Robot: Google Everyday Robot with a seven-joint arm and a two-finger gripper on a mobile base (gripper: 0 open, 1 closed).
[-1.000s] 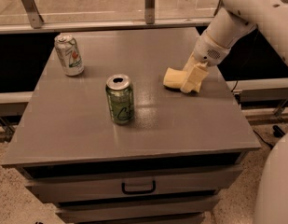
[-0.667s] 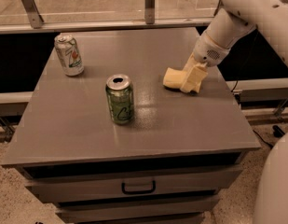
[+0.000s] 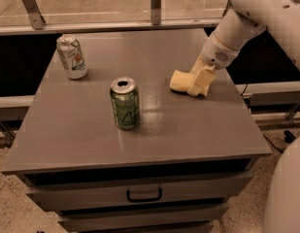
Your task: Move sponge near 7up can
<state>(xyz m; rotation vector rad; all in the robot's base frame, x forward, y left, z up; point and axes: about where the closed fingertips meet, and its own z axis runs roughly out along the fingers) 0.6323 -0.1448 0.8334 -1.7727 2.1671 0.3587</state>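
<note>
The pale yellow sponge (image 3: 180,80) lies on the grey table top (image 3: 140,130), right of centre. My gripper (image 3: 200,83) comes down from the upper right and is shut on the sponge's right end, with the sponge still at the table surface. The 7up can (image 3: 72,57), white with green markings and a red-orange spot, stands upright at the far left of the table, well away from the sponge.
An all-green can (image 3: 125,103) with a dark swirl logo stands upright near the table's middle, between the sponge and the 7up can. A metal rail (image 3: 115,27) runs behind the table. Drawers with a handle (image 3: 143,195) sit below the front edge.
</note>
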